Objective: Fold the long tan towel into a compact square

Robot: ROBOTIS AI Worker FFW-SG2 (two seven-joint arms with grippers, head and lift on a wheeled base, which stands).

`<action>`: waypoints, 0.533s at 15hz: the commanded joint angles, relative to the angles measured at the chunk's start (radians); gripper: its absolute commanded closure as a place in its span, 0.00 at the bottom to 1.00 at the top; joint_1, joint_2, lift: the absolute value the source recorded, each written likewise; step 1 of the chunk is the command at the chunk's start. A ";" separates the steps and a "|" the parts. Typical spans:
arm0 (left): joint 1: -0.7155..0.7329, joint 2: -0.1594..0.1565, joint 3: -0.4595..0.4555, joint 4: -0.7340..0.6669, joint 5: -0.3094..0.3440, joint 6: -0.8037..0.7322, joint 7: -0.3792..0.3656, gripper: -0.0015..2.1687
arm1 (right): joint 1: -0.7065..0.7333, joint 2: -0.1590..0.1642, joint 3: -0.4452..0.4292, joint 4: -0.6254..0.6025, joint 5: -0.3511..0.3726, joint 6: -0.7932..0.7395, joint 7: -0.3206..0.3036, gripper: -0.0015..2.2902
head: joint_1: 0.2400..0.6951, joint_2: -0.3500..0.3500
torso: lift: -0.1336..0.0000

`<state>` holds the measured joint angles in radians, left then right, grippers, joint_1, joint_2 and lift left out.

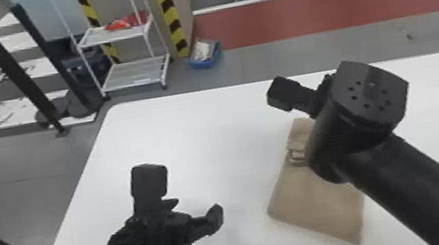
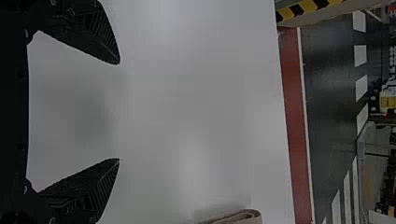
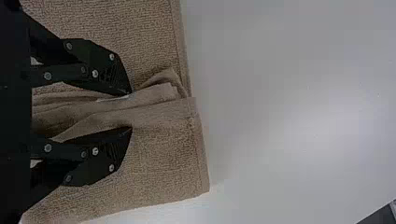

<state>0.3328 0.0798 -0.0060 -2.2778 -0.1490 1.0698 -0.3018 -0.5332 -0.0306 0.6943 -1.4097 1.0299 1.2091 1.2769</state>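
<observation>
Head view shows the tan towel (image 1: 318,205) on the right part of the white table (image 1: 208,134), folded over itself, its near end a broad flap and its far end narrower. The right gripper (image 1: 316,104) is over it, partly hidden behind its own arm. In the right wrist view its two fingers are drawn most of the way together on a thick, gathered ridge of the cloth, which fills the gap between them; flatter cloth lies on both sides, and the towel's hemmed edge runs past the fingertips. The left gripper (image 1: 196,210) is well apart from the towel, above the left part of the table, its fingers spread wide with nothing between them. In the left wrist view, a rounded fold of the towel shows its stacked layers. On the floor beyond the table are a white cart (image 1: 132,74) and, just beside it, a blue tray (image 1: 203,64).
</observation>
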 commanded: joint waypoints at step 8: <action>0.003 0.000 -0.005 0.001 0.008 -0.009 -0.011 0.07 | 0.002 -0.002 -0.104 -0.035 -0.016 -0.041 -0.033 0.60 | 1.00 0.72 | 0.07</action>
<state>0.3353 0.0794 -0.0089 -2.2762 -0.1417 1.0641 -0.3130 -0.5279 -0.0320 0.6096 -1.4355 1.0220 1.1725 1.2438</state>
